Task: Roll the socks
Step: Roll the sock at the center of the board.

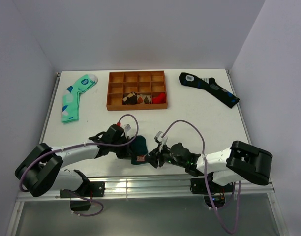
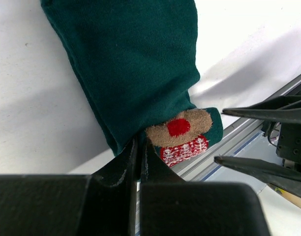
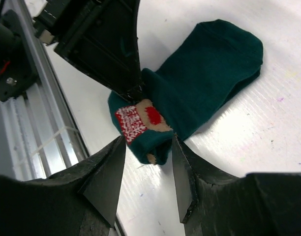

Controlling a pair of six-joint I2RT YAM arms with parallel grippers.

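Note:
The dark teal socks (image 1: 138, 148) lie folded near the table's front edge, between the two arms. The end with the red, white and brown figure (image 2: 182, 135) points toward the edge. My left gripper (image 2: 139, 146) is shut, pinching the fabric edge beside the figure; it also shows in the top view (image 1: 128, 150) and the right wrist view (image 3: 135, 88). My right gripper (image 3: 148, 139) is open, its jaws either side of the figure end of the socks (image 3: 209, 69) without closing on it. Its fingers (image 2: 268, 114) show at the right of the left wrist view.
An orange compartment tray (image 1: 114, 91) stands at the back centre. A mint-green patterned sock (image 1: 74, 96) lies at the back left and a black sock with blue patches (image 1: 209, 88) at the back right. An aluminium rail (image 1: 140, 183) runs along the front edge.

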